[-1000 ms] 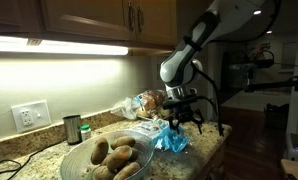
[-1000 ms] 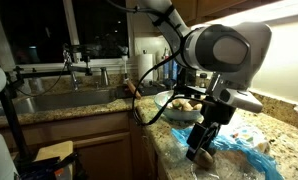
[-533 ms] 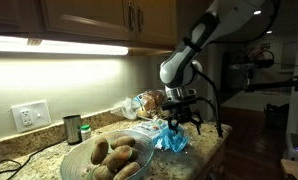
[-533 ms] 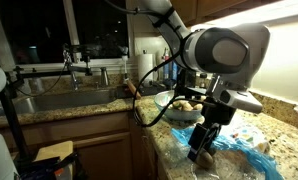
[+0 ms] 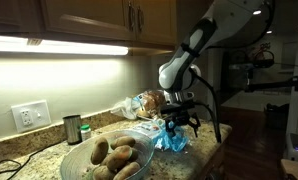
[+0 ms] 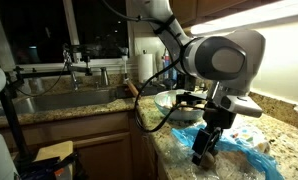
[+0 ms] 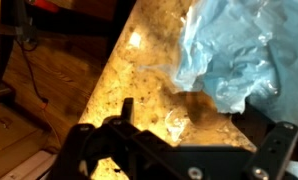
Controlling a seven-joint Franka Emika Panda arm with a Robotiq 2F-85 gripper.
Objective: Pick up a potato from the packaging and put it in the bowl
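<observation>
Blue film packaging (image 5: 172, 141) lies crumpled on the granite countertop (image 7: 139, 85), close to its edge. The gripper (image 5: 179, 122) hangs low over the packaging's margin, jaws spread wide and holding nothing. In the wrist view its fingers (image 7: 89, 150) sit either side of the film's edge. The glass bowl (image 5: 67, 160), holding several potatoes (image 5: 117, 157), stands beside the packaging. The packaging's contents cannot be told.
</observation>
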